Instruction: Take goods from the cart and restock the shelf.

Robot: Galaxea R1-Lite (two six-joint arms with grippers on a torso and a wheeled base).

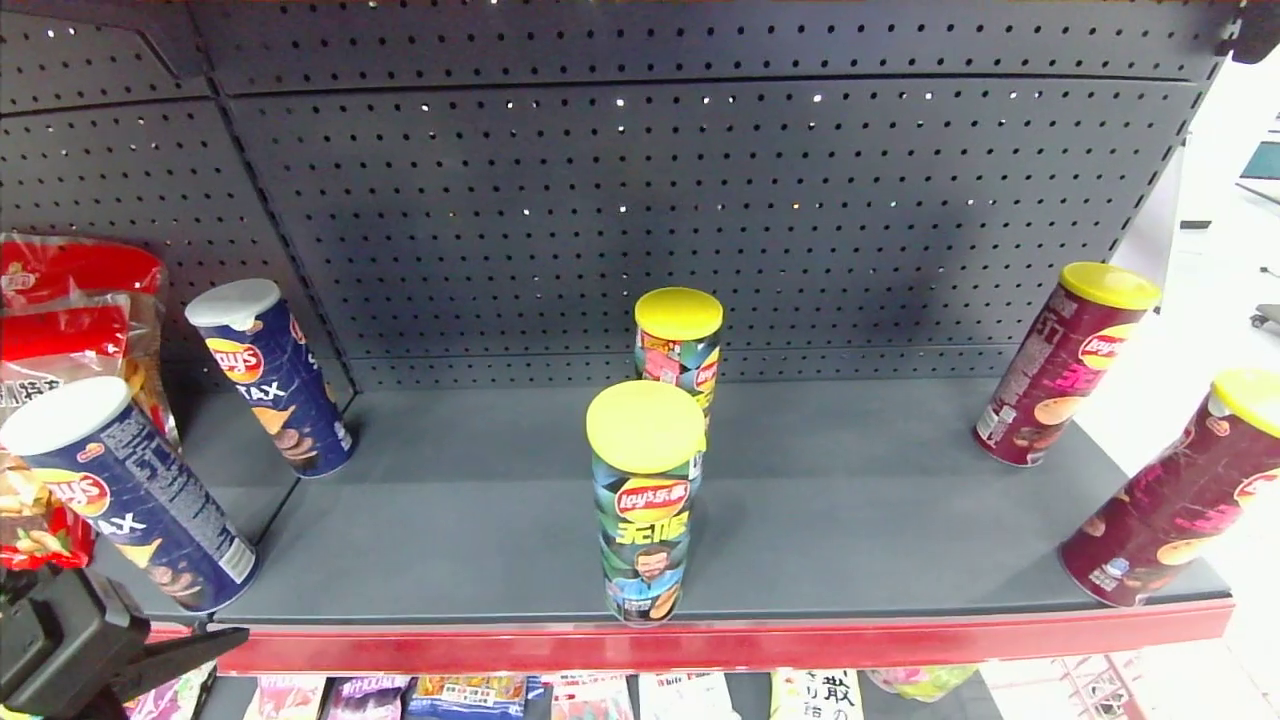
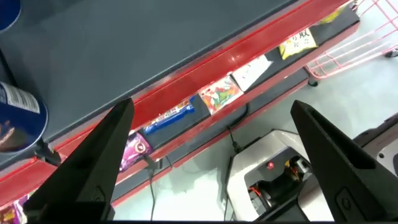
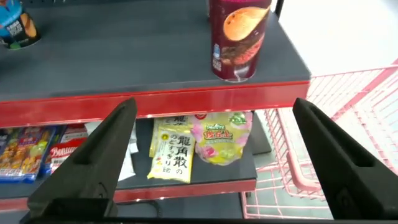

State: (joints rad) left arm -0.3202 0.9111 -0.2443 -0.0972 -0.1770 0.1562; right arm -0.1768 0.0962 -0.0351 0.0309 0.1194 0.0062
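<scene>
- Six chip cans (image 1: 645, 500) stand in pairs on the shelf (image 1: 850, 500), with wide bare gaps between them.
- The left gripper (image 2: 211, 124) and right gripper (image 3: 214, 118) are open and empty before the shelf; more goods from the cart (image 3: 277, 155) probably remain to be placed.

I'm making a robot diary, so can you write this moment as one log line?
left gripper: open, empty | right gripper: open, empty | shelf: six chip cans standing | step: nothing picked yet

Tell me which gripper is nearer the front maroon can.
Right. The right gripper is below the front maroon can; the left gripper is at the other end of the shelf, near a blue can.
</scene>
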